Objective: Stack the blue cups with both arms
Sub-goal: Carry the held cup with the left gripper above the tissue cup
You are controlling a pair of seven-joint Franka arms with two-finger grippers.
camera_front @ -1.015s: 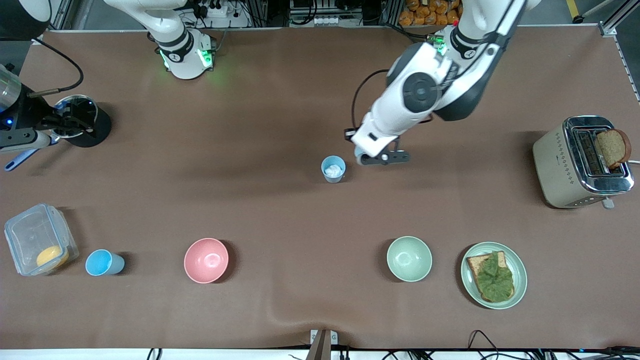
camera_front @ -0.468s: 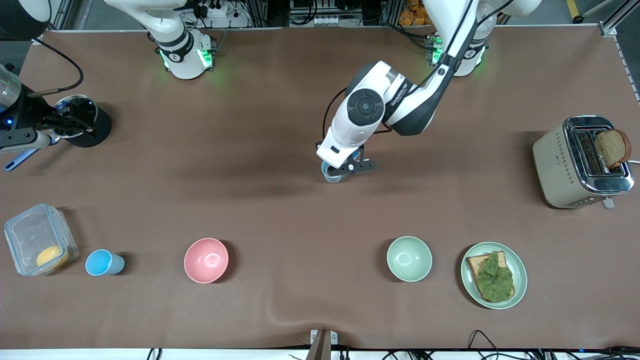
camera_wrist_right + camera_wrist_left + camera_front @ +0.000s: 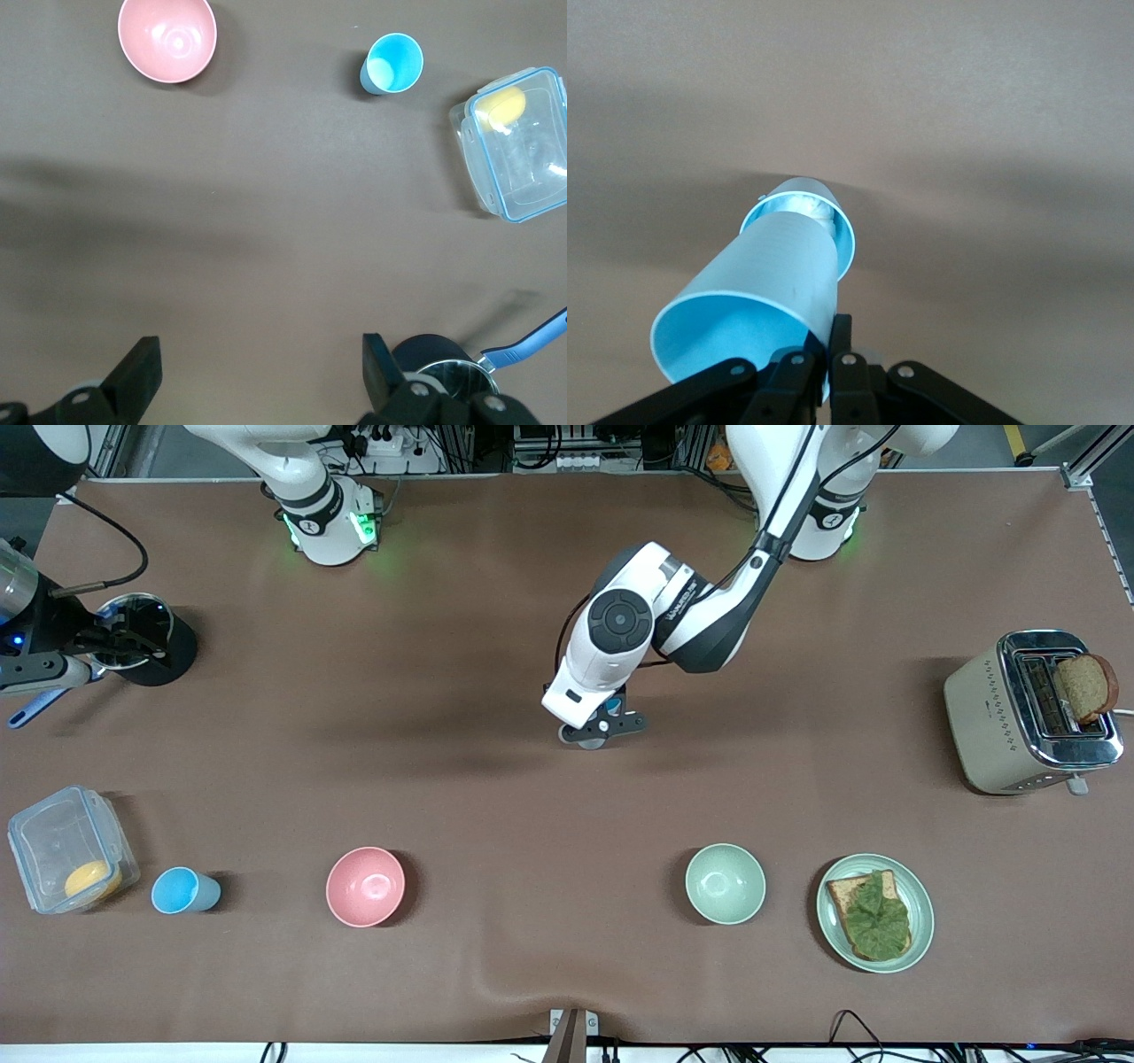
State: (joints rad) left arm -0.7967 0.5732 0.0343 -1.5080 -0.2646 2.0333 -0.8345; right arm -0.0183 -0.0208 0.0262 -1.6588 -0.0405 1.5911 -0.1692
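Right between the left gripper's [image 3: 824,372] clenched fingers [image 3: 843,341] sat the wall of a light-blue cup [image 3: 757,288], tipped over on its side in the grip, and just past its base stood another blue cup [image 3: 833,217] with something white inside, upright on the brown table [image 3: 496,797]. From the front you mostly saw the left arm [image 3: 620,624] bent over the middle of the table, hiding both cups. Way off toward the right arm's end, the right gripper [image 3: 257,381] hung wide open with nothing in it, waiting above a black pot [image 3: 146,642]. Below it, nearer the front camera, a third blue cup [image 3: 182,890] stood between a clear plastic box [image 3: 66,850] and a pink bowl [image 3: 365,887].
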